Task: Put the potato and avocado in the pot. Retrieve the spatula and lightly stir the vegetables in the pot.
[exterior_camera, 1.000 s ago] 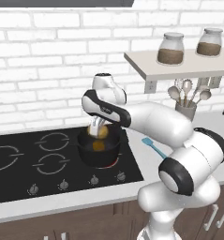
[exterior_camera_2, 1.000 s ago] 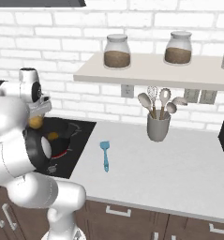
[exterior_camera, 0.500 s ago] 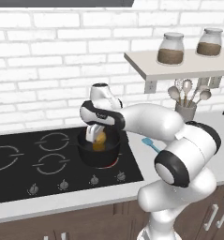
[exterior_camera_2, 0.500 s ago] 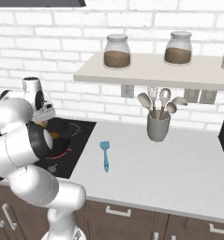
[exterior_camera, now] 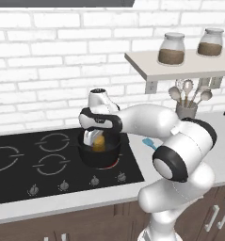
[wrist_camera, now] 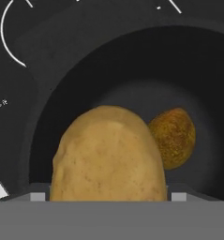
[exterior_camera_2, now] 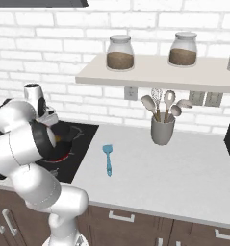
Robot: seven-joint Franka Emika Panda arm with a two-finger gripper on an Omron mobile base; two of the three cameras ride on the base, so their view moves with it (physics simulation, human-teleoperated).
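If released from this height, pale yellow-brown lumpy potato [wrist_camera: 106, 157] could bounce, knock smaller orange-brown rounded piece [wrist_camera: 173, 137] or roll against wall of squat black round pot [exterior_camera: 100, 155] on near right burner. Pincer [exterior_camera: 94, 139] spread wide around potato, inside pot mouth. Hand view reveals second piece on pot floor; right base view shows small teal-blue flat-bladed spatula [exterior_camera_2: 108, 159] on counter, well right of hob.

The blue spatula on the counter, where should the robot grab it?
By its slim handle, I'd say. The spatula lies flat on the counter, blade toward the wall, handle toward the front edge. Coming straight down from above, the gripper could close across the narrow handle.
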